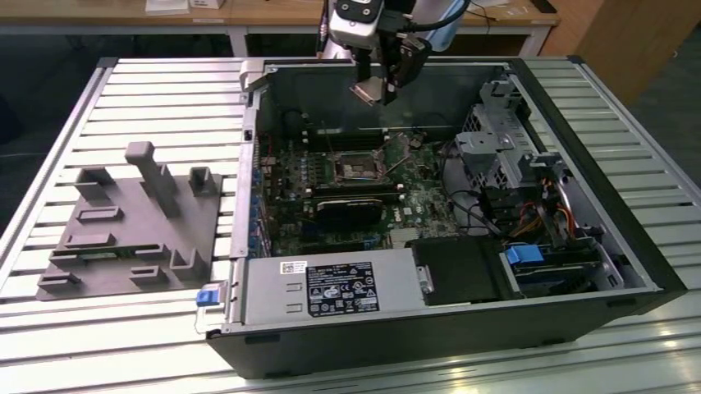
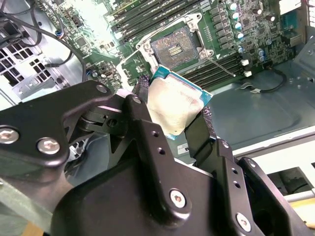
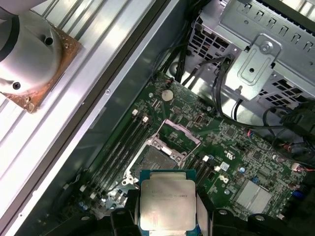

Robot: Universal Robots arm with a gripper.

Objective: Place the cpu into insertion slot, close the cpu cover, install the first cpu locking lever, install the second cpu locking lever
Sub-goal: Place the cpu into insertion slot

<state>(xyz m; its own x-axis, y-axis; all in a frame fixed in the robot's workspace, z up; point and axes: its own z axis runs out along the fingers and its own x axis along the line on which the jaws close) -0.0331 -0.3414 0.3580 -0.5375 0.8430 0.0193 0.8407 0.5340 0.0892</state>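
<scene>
Gripper (image 1: 373, 89) pinches the cpu (image 3: 167, 204) by opposite edges, hovering above the uncovered insertion slot (image 2: 174, 46) inside the black computer case (image 1: 438, 353).

Bright room light; glare whitens the cpu (image 2: 172, 110) and the motherboard (image 2: 96, 32) in the second wrist view.

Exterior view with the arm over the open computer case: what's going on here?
The arm's tool is shut on the cpu, holding it in the air above the open computer case. Below it, the insertion slot on the green motherboard is bare, and the cpu cover looks swung open beside it. The cpu has not yet been seated, and the cover is not closed.
</scene>
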